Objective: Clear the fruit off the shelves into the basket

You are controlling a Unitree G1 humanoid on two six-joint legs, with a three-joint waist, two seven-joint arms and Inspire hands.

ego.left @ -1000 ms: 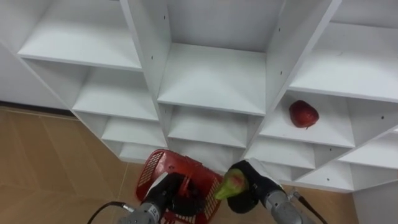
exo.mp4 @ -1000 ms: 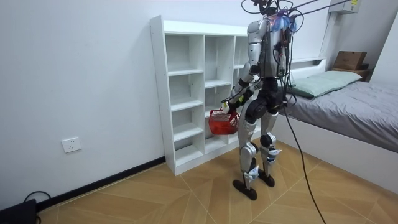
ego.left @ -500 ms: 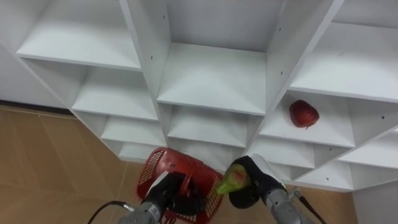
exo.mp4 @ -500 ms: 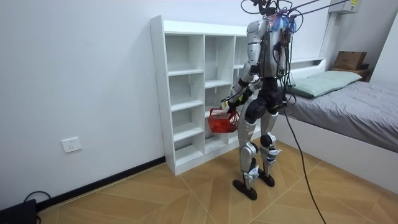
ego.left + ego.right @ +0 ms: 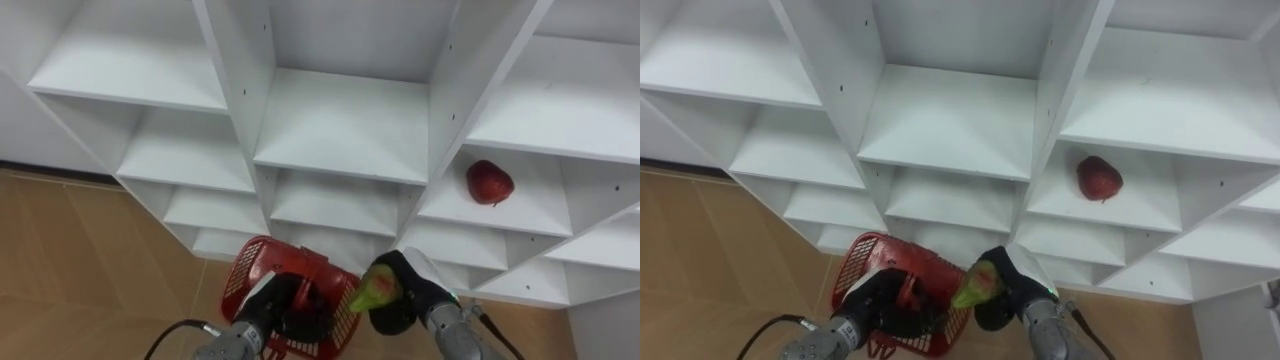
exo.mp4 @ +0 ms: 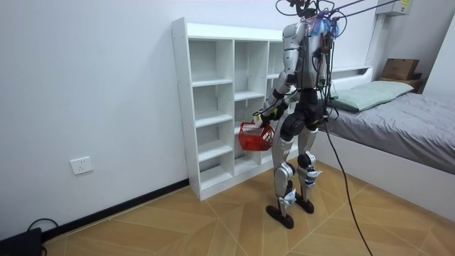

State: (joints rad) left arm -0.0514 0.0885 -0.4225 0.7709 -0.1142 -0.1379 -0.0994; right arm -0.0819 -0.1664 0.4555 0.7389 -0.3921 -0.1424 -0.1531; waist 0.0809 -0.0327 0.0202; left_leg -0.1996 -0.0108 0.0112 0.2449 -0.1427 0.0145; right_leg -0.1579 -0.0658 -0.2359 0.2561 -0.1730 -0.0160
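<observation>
Pear (image 5: pixel 375 290): green with a reddish flush, stalk end pointing toward the left hand. It sits in the right hand's grasp, on that hand's inner side, just beside the basket's near right rim and above the floor.
Right hand (image 5: pixel 408 300): low in the eye views, fingers wrapped round the pear from behind and below. It holds the pear and nothing else.
Left hand (image 5: pixel 278 305): just left of the right hand, with dark fingers curled over the top of the red basket and carrying it. Exactly which part of the basket they grip is hard to make out.
Red basket (image 5: pixel 247 265): plastic mesh, hanging under the left hand, its open top tilted toward the right hand. Its contents cannot be told, since the left hand covers the middle.
Red apple (image 5: pixel 488 183): lying alone on a shelf in the right column, above and to the right of the right hand, well apart from both hands.
Closet (image 5: pixel 340 120): white open shelf unit straight ahead of both hands, its compartments rising above them.
Floor (image 5: pixel 80 260): wood pattern, below and to the left of the left hand.
Stance: in the room view the robot stands upright facing the closet, both hands held in front of its waist with the red basket between it and the shelves.
Bed (image 6: pixel 405 135): behind the robot, at the room view's right.
</observation>
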